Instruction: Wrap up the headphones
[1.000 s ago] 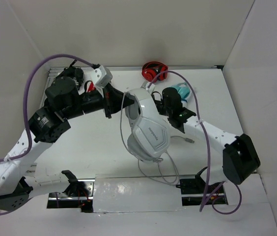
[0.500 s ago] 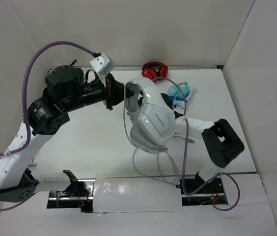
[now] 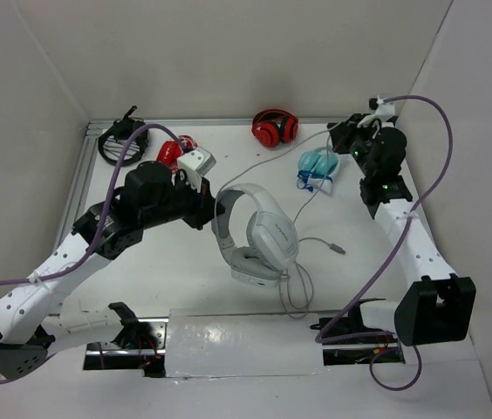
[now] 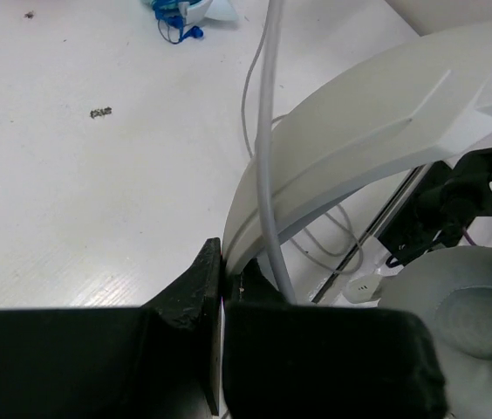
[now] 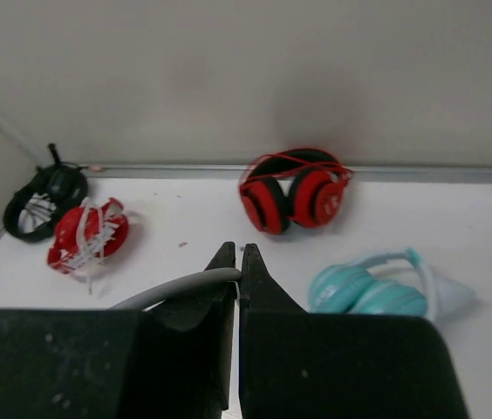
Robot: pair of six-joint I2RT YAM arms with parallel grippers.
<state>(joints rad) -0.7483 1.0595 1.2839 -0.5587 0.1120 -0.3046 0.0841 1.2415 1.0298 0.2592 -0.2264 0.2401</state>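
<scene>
The headphones (image 3: 262, 237) are large and white, with grey ear pads, and stand tilted at the table's middle. My left gripper (image 3: 214, 212) is shut on their wide headband (image 4: 377, 122), the jaws pinching its edge in the left wrist view. Their thin grey cable (image 3: 285, 166) runs from the headband up to the back right. There my right gripper (image 3: 340, 138) is shut on it. In the right wrist view the cable (image 5: 181, 286) ends pinched between the closed fingertips. More cable loops (image 3: 296, 295) lie near the front edge, and the plug (image 3: 340, 250) rests to the right.
Small light-blue headphones (image 3: 317, 164) lie just below the stretched cable. Red headphones (image 3: 274, 127) sit at the back edge. A red pair wrapped in white cable (image 3: 173, 150) and a black pair (image 3: 119, 140) lie at the back left. White walls close in the table.
My right gripper has shut on the cable and swung from beside the headphones to the back right, drawing the cable out. My left arm has moved the headphones lower and nearer.
</scene>
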